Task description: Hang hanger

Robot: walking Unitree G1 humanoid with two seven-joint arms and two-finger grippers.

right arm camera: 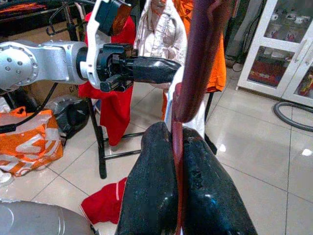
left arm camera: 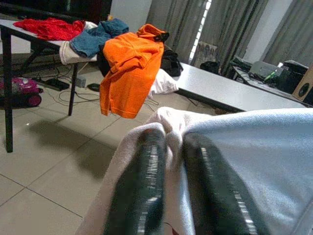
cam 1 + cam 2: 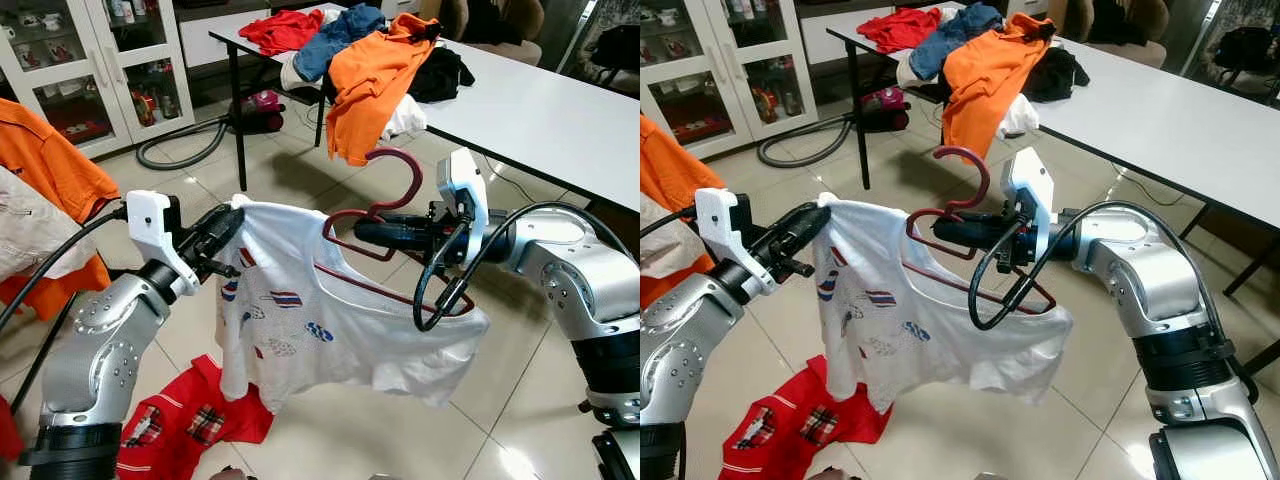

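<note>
A dark red hanger (image 3: pixel 385 205) carries a white printed T-shirt (image 3: pixel 330 320), held up in mid-air between my arms. My right gripper (image 3: pixel 362 232) is shut on the hanger just below its hook; in the right wrist view the red hanger (image 1: pixel 195 73) runs between the black fingers (image 1: pixel 154 181). My left gripper (image 3: pixel 235 217) is shut on the T-shirt's shoulder corner; white cloth (image 2: pixel 171 127) is pinched between its fingers (image 2: pixel 142 186) in the left wrist view. The hook points up, free of any rail.
A white table (image 3: pixel 560 110) behind holds piled clothes, with an orange shirt (image 3: pixel 370 80) draped over its edge. Hung orange and white garments (image 3: pixel 40 200) are at the left on a rack (image 1: pixel 100 142). A red garment (image 3: pixel 190 420) lies on the tiled floor. A glass cabinet (image 3: pixel 90 60) stands at the back left.
</note>
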